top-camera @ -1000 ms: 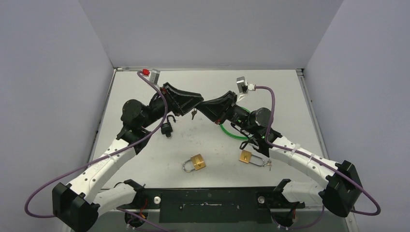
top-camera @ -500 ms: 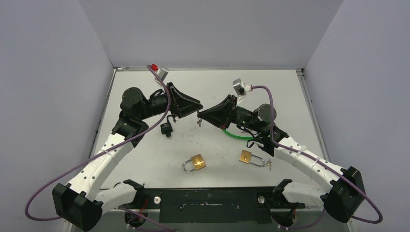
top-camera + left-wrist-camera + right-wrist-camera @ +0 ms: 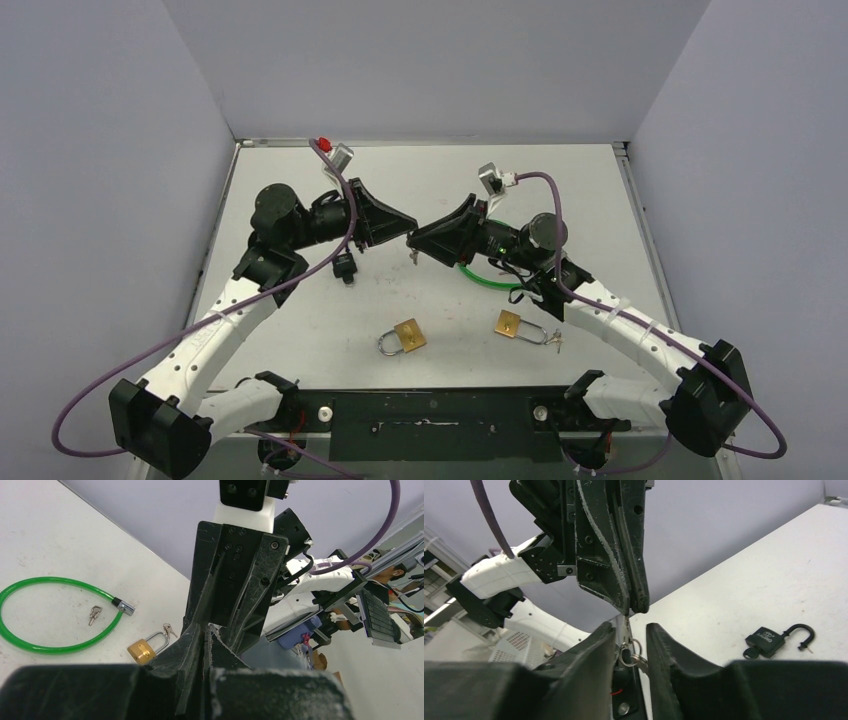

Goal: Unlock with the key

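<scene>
Your left fingers [image 3: 624, 580] are pinched tight on the key [image 3: 413, 257], tip to tip with the right fingers [image 3: 596, 650] — those stand slightly apart around its ring. They meet above the desk's [image 3: 600, 190] middle, well off every edge; the black padlock [image 3: 345, 266], shackle open, lies near them toward the left edge.

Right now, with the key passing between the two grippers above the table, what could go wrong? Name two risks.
1. The left gripper pinches the key only at its very tips, while the right gripper has its jaws apart. The key could slip and drop to the table.
2. The two grippers' fingertips almost touch, so a small move may knock them together.
</scene>
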Tool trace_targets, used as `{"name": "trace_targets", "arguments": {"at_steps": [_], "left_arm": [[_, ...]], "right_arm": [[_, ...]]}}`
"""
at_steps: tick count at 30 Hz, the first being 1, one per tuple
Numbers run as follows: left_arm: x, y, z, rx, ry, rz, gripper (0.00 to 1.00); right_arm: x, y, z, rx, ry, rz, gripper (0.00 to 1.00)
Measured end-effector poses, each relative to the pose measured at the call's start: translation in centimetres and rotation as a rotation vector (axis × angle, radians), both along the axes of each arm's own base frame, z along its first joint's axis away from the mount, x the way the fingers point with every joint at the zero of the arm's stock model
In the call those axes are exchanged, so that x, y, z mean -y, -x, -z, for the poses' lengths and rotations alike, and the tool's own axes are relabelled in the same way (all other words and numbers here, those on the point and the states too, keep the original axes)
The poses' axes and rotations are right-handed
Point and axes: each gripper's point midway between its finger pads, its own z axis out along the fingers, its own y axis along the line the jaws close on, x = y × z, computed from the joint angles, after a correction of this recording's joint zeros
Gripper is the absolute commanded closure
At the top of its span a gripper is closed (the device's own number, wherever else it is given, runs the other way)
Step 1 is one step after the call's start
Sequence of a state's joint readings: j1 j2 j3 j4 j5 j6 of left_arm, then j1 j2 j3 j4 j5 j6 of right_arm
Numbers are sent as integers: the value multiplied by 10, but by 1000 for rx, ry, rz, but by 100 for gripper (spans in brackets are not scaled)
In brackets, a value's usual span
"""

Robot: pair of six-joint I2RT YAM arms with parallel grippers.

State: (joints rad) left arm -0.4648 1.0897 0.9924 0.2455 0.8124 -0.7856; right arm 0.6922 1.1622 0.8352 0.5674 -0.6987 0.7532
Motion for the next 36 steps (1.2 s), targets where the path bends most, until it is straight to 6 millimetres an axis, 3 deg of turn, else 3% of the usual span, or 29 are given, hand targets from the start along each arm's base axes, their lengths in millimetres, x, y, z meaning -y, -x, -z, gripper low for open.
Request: {"name": "trace_targets", "arguments": {"at_steps": [7, 13, 15, 18, 23, 27, 28, 36], "left_arm": [[-2, 2, -3, 7, 19, -13, 100], [-3, -1, -4, 11, 29, -30, 100], [-3, -2, -4, 12, 33, -36, 100], [-3, -3, -4, 7, 43, -44, 100], [-4, -5, -5, -5, 56, -55, 100], [-6, -12, 0, -14, 38, -101, 54], [-7, -15, 1, -11, 27, -122, 48], [-36, -53, 10, -63, -118, -427, 37]], "right_arm": [[0, -4, -1, -24, -25, 15, 77], [-1, -4, 0, -43, -55, 3, 76], [-2, -4, 0, -48, -61, 1, 81], [-3, -5, -1, -46, -69, -3, 98], [-4, -4, -2, -43, -77, -9, 100], [-3, -8, 1, -46, -67, 10, 100], [-3, -11, 3, -52, -59, 20, 100], [21, -35, 54, -139, 119, 196, 100]]}}
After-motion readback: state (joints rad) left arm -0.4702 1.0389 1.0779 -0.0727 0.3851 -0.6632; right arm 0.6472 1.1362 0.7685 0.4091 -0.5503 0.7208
